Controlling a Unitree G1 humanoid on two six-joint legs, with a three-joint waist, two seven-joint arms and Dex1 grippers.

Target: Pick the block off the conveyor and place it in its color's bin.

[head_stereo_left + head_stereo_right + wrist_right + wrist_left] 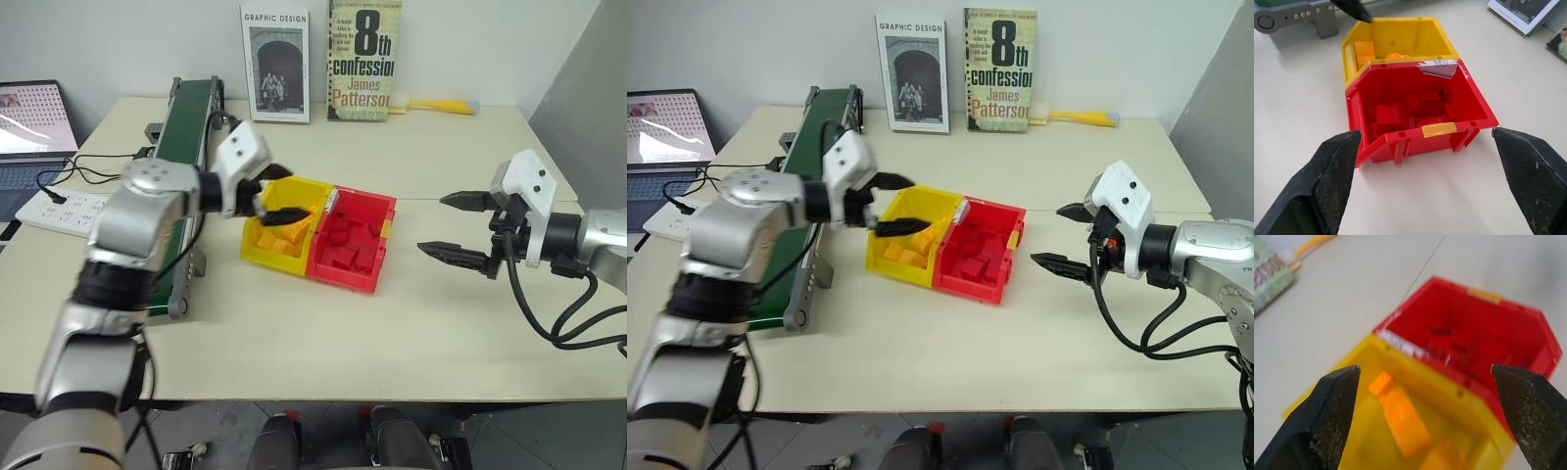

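The red bin [345, 275] stands mid-table, joined on its left to a yellow bin [263, 257]. Several red bricks [1388, 115] lie inside it; I cannot tell the block apart from the others. My left gripper [294, 193] hangs open and empty over the yellow bin's far part, pointing towards the red one. The left wrist view shows its black fingers [1337, 401] spread wide above yellow bricks. To the right of the red bin my right gripper [432, 223] hovers open and empty, facing its sloped lip [1437, 129]. The conveyor [186, 122] runs along the left side.
A laptop [29, 127], a white power strip [64, 211] and cables sit at the far left. Two books [275, 64] lean on the back wall beside a yellow-handled tool [441, 105]. Bare tabletop lies in front of the bins.
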